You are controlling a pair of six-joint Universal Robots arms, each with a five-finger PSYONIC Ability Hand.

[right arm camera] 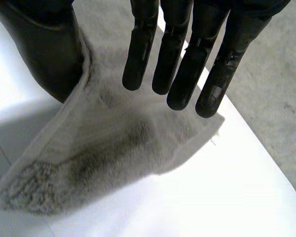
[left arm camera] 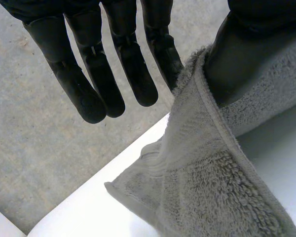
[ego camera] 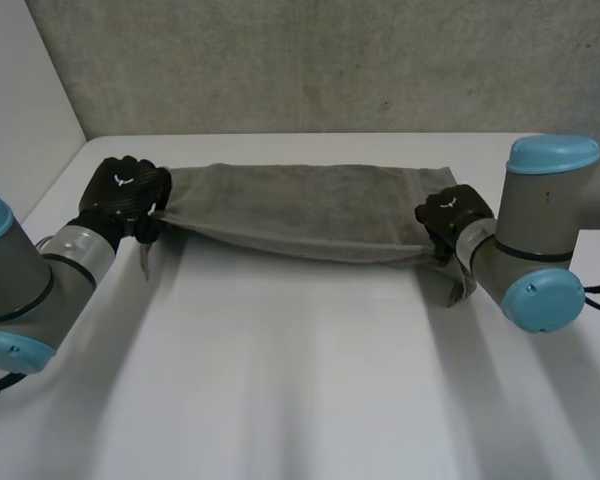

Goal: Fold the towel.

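Observation:
A grey towel (ego camera: 300, 210) lies as a long folded band across the far part of the white table (ego camera: 280, 380). My left hand (ego camera: 125, 190) is at its left end. In the left wrist view the left hand (left arm camera: 84, 94) keeps its fingers straight, and the towel's (left arm camera: 212, 187) hemmed edge is pinched between the thumb and the nearest finger. My right hand (ego camera: 450, 215) is at the right end, where a corner hangs below it. In the right wrist view the right hand (right arm camera: 187, 64) has straight, spread fingers above the towel (right arm camera: 113, 148), whose edge leans against the thumb.
A grey wall (ego camera: 330, 60) stands just behind the table's far edge. Grey concrete wall stands past the table's corners near both hands. Bare table surface stretches in front of the towel toward the arms.

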